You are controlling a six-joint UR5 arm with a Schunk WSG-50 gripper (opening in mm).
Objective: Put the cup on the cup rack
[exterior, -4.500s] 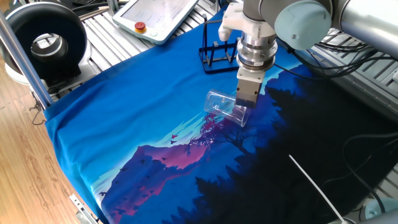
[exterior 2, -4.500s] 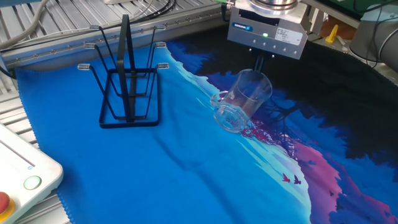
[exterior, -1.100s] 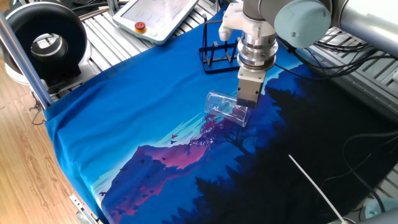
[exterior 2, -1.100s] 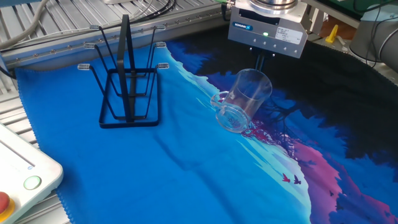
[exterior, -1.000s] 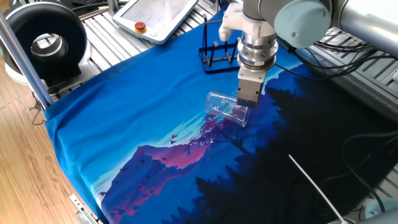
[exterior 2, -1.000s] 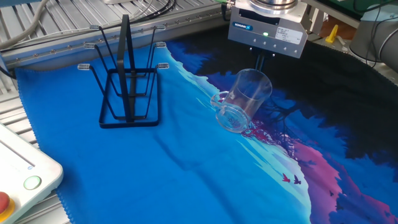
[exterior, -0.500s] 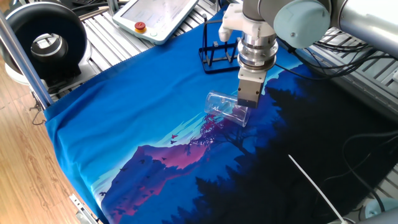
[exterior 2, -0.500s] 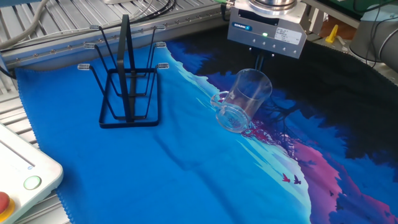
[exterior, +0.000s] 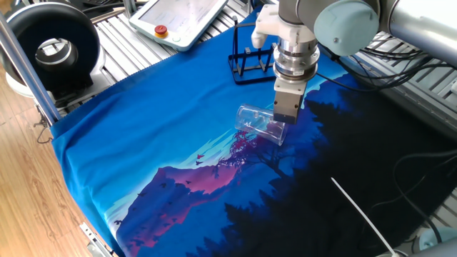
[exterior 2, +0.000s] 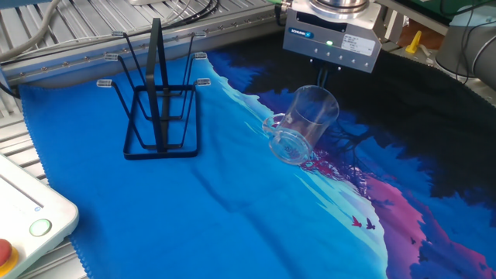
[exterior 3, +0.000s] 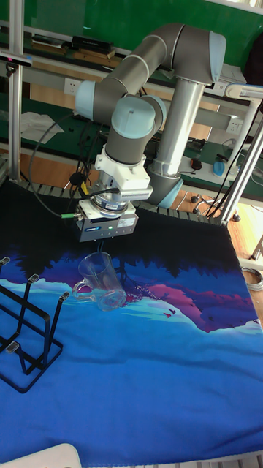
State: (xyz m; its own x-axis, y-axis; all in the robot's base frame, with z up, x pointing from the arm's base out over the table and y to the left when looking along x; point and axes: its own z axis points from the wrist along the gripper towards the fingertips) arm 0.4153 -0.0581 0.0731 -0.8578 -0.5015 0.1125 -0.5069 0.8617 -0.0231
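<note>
- Gripper point(exterior 2: 324, 77) over the cup point(exterior 2: 302, 125), fingers down at its rim; can't tell if pinching or loose.
- Cup tipped on its side on the blue cloth point(exterior 2: 194, 225), just at 6 o'clock of the gripper.
- Not on the cup rack point(exterior 2: 159, 101) yet; rack well apart, at 9 o'clock of the cup.
- Left to do: lift, carry, hang on a peg.

robotics lab | UR5 arm point(exterior 3: 157, 88) | teach pendant point(exterior: 187, 18) | alu-profile bench point(exterior 2: 70, 46)

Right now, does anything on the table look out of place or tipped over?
Yes. The cup is not upright: it leans tilted on the blue cloth, with the gripper at its rim. The cup rack stands upright, apart from it.
</note>
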